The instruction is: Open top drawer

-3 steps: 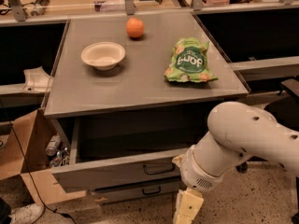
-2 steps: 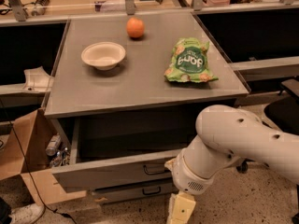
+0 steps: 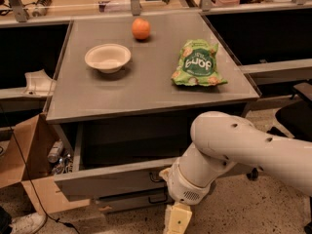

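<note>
The top drawer (image 3: 107,182) is a wide grey metal drawer under the grey tabletop. It stands pulled out toward me, its deep tray (image 3: 131,140) dark inside. Its small dark bar handle (image 3: 155,177) shows at the centre of the front, just left of my arm. A shorter grey drawer front (image 3: 127,201) sits below it, closed. My gripper (image 3: 177,219) hangs at the bottom edge, in front of and below the drawer fronts, not touching the handle. My white arm (image 3: 243,147) comes in from the right and covers the drawer's right half.
On the grey tabletop (image 3: 78,94) stand a white bowl (image 3: 107,57), an orange (image 3: 141,29) and a green snack bag (image 3: 197,64). A cardboard box (image 3: 22,155) and some bottles (image 3: 56,155) sit at the left. A black chair (image 3: 295,113) is at the right.
My arm and gripper have shifted left across the drawer front. The top drawer stays pulled out about the same.
</note>
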{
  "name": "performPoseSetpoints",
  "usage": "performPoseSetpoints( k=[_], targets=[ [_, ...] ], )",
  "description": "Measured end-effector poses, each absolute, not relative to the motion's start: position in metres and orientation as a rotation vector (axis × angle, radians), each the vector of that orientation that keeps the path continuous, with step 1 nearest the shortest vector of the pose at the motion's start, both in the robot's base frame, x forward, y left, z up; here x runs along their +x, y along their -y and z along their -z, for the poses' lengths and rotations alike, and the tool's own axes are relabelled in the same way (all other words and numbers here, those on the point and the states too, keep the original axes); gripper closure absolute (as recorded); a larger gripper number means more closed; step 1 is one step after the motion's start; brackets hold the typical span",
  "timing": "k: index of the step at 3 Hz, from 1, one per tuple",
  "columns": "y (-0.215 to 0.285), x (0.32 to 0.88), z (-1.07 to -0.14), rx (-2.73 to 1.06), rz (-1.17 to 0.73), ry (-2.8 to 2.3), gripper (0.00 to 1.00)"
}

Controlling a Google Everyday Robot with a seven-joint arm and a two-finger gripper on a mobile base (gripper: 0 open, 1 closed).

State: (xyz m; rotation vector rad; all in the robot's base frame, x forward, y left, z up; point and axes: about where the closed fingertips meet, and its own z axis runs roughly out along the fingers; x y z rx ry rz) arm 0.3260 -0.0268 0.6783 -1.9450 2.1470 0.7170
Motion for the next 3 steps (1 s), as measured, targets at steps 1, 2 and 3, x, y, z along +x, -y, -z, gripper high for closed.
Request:
performPoseSetpoints(
  k=[1, 2, 3],
  targets=[
    [0.026, 0.324, -0.667, -1.96, -0.716, -2.163, 0.0],
    [0.031, 0.322, -0.654, -1.946, -0.734, -2.192, 0.0],
    [0.031, 0.322, -0.658, -1.946, -0.734, -2.191, 0.0]
  ],
)
